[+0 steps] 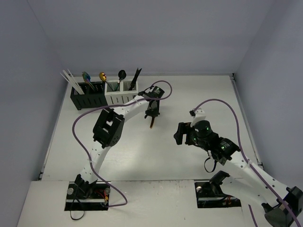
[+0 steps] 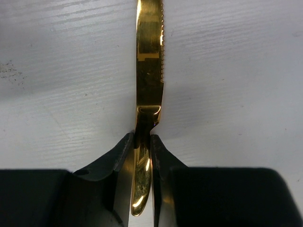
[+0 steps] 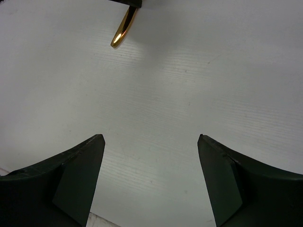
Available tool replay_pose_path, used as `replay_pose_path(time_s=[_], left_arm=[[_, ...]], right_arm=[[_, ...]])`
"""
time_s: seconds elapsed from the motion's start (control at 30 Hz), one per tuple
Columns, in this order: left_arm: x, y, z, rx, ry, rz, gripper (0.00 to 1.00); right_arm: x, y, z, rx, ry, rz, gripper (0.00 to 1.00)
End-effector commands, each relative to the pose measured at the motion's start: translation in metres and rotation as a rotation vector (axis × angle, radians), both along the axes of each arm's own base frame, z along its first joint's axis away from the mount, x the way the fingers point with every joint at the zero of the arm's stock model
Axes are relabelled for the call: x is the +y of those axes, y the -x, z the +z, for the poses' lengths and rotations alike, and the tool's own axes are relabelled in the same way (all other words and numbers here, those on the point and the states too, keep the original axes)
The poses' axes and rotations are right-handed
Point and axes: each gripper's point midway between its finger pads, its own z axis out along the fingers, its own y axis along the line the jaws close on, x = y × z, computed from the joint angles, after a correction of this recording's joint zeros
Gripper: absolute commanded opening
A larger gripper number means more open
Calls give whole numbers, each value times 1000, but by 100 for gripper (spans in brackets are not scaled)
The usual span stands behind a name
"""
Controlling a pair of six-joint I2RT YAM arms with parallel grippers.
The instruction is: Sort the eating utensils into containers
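My left gripper (image 1: pixel 152 116) (image 2: pixel 142 142) is shut on a gold knife (image 2: pixel 149 71) by its handle; the serrated blade runs away from the fingers over the white table. In the top view the knife (image 1: pixel 151 124) sticks out below the gripper at table centre. Its handle tip also shows in the right wrist view (image 3: pixel 122 29). My right gripper (image 1: pixel 182 134) (image 3: pixel 150 142) is open and empty over bare table, to the right of the knife. The black caddy (image 1: pixel 87 97) and white caddy (image 1: pixel 120 94) stand side by side at the back left, holding chopsticks (image 1: pixel 71 78), spoons and a black utensil.
Purple cables loop over both arms. Grey walls close in the table on three sides. The left arm's elbow (image 1: pixel 109 127) hangs over the left-middle of the table.
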Motion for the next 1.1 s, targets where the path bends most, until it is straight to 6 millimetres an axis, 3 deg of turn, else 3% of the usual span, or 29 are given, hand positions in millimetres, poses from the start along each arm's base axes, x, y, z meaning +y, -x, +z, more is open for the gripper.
replay_pose_path(time_s=[0.0, 0.07, 0.13, 0.27, 0.43, 0.53, 0.7, 0.8, 0.87, 1.07], left_arm=[[6, 0, 22, -54, -12, -82, 0], [0, -2, 58, -168, 24, -127, 0], [-6, -6, 116, -328, 108, -152, 0], [3, 1, 182, -512, 178, -191, 0], [19, 9, 241, -676, 194, -218, 0], [36, 0, 275, -818, 175, -222, 0], [78, -45, 309, -1000, 205, -190, 0], [90, -68, 321, -1081, 187, -229, 0], [102, -89, 318, -1111, 139, -236, 0], [124, -125, 316, -1210, 113, -257, 0]], right_arm=[[4, -6, 12, -32, -37, -9, 77], [3, -6, 14, -35, -38, -12, 77], [3, -7, 15, -42, -39, -16, 77], [2, -9, 17, -46, -32, -17, 77], [3, -10, 20, -52, -33, -13, 77], [4, -10, 22, -57, -36, -11, 77], [5, -8, 22, -54, -43, -2, 77], [6, -8, 22, -53, -46, 1, 77], [6, -8, 22, -54, -46, 1, 77], [6, -7, 19, -44, -39, 8, 77]])
